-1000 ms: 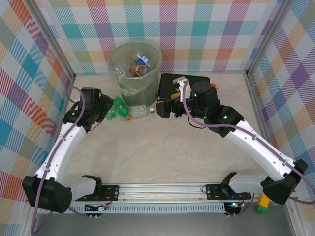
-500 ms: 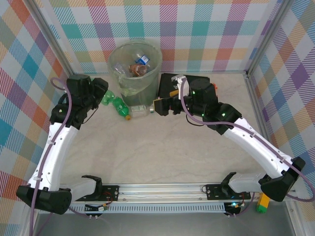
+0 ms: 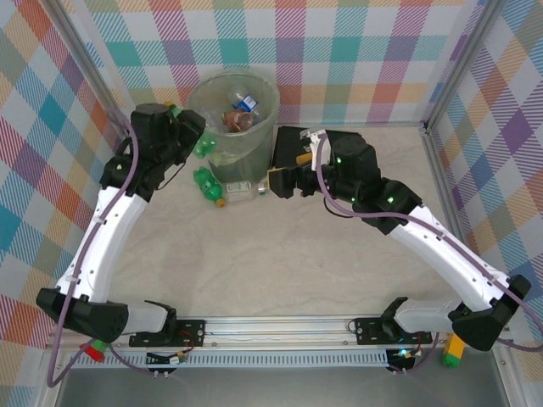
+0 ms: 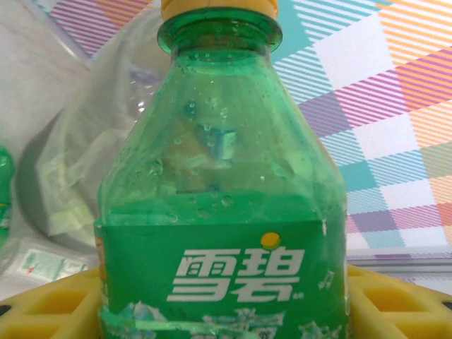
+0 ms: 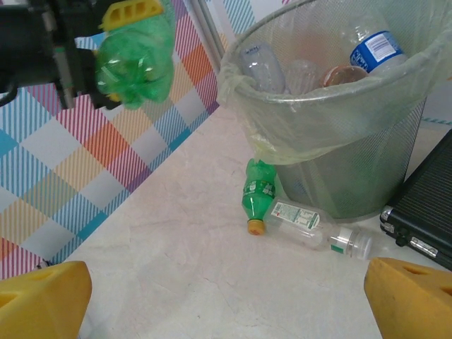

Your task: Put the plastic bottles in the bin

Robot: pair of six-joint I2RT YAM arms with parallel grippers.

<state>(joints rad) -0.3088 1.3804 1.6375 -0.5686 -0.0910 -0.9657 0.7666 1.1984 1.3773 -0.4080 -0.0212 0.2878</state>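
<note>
My left gripper is shut on a green bottle with a yellow cap, held in the air at the left rim of the bin. That held green bottle hangs left of the bin. Several bottles lie inside the bin. On the table at the bin's foot lie a second green bottle and a clear bottle. My right gripper is open and high over the table, right of these two, with nothing between its fingers.
A flat black case lies right of the bin, just behind my right gripper. Checked walls close in the left, back and right sides. Bare table spreads in front of the bin toward the arm bases.
My left arm has lifted the green bottle off the table up to the bin's left rim. The right gripper has hardly moved.
</note>
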